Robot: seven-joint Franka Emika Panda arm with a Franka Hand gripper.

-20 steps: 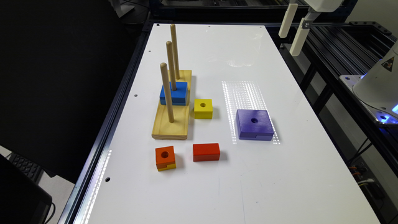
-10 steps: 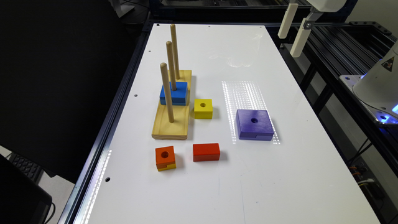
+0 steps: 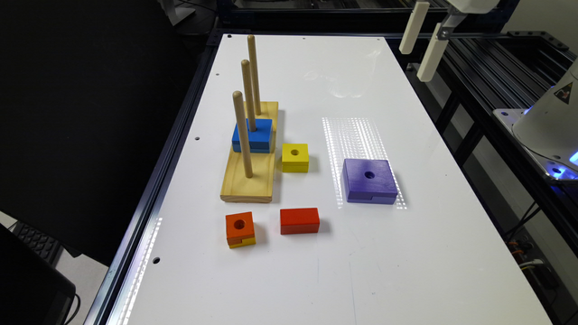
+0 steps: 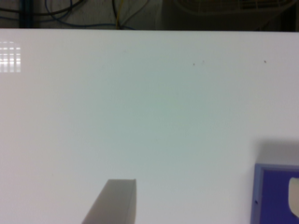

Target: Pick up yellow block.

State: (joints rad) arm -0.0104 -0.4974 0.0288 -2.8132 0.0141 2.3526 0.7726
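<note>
White table (image 3: 406, 253) bearing all blocks, wooden peg base (image 3: 250, 174) toward the exterior view's left, purple block (image 3: 369, 180) at its right, yellow block (image 3: 295, 157) between them just beside the base, gripper (image 3: 422, 40) raised at the far right corner, well apart from it, fingers spread, holding nothing.

A glossy white counter (image 3: 406, 253) is seen, with a yellow block (image 3: 295, 157), a purple block (image 3: 369, 180), a red block (image 3: 299, 220), a blue block (image 3: 253, 135), and an orange block (image 3: 240, 229) seemingly yellow-based.
</note>
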